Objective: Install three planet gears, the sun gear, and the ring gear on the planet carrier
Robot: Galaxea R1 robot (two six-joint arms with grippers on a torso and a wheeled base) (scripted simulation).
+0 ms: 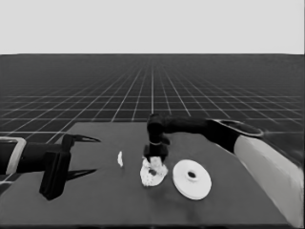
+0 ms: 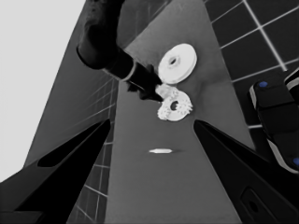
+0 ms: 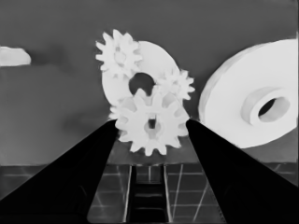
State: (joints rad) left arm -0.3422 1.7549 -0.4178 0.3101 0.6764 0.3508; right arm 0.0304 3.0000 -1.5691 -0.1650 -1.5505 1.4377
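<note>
The larger white round part [image 1: 192,179], thick, smooth-rimmed and with a raised hub, is seen lying flat right of centre on the dark table [image 1: 95,205], toward the near edge. Just left of it, with a narrow strip of table between, the smaller white flat round part [image 1: 152,172] is found, with small white toothed gears [image 3: 120,53] resting on it. The right gripper [image 1: 155,161] is held directly above this part, its two black fingers closed against the sides of one white toothed gear [image 3: 151,123]. A thin white piece [image 1: 120,159] lies alone farther left, well apart from the rest. The left gripper [image 1: 81,155] is parked over the table's left end, its fingers spread wide with nothing between them. Bare table is left along the near edge and behind the parts toward the far edge.
</note>
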